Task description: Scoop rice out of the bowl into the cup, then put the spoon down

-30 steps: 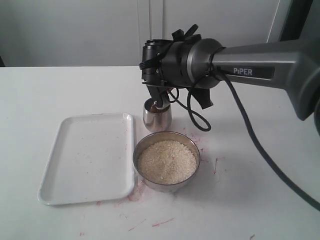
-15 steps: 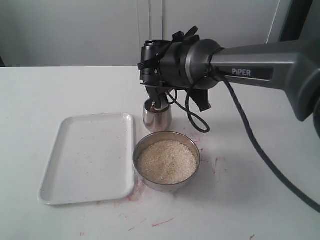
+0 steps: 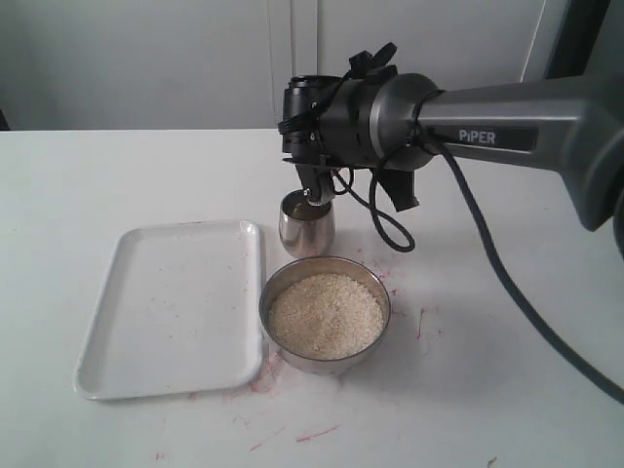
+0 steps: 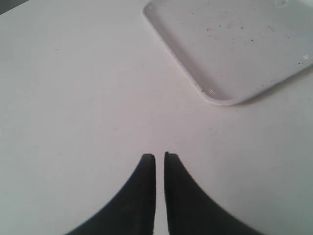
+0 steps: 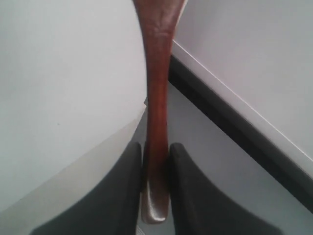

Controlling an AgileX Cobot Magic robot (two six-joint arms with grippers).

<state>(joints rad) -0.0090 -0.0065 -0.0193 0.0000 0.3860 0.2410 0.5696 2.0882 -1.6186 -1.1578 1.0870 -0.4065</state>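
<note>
Bowl (image 3: pixel 280 339) full of rice (image 3: pixel 326 316), cup (image 3: pixel 306 232) just beside; R jaws tight on spoon (image 5: pixel 157 98), L jaws together.

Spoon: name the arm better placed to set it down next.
Right. The right gripper is shut on the spoon handle and hangs just over the cup. The left gripper is shut on nothing, over bare table beside the tray, and would first need a handover.
</note>
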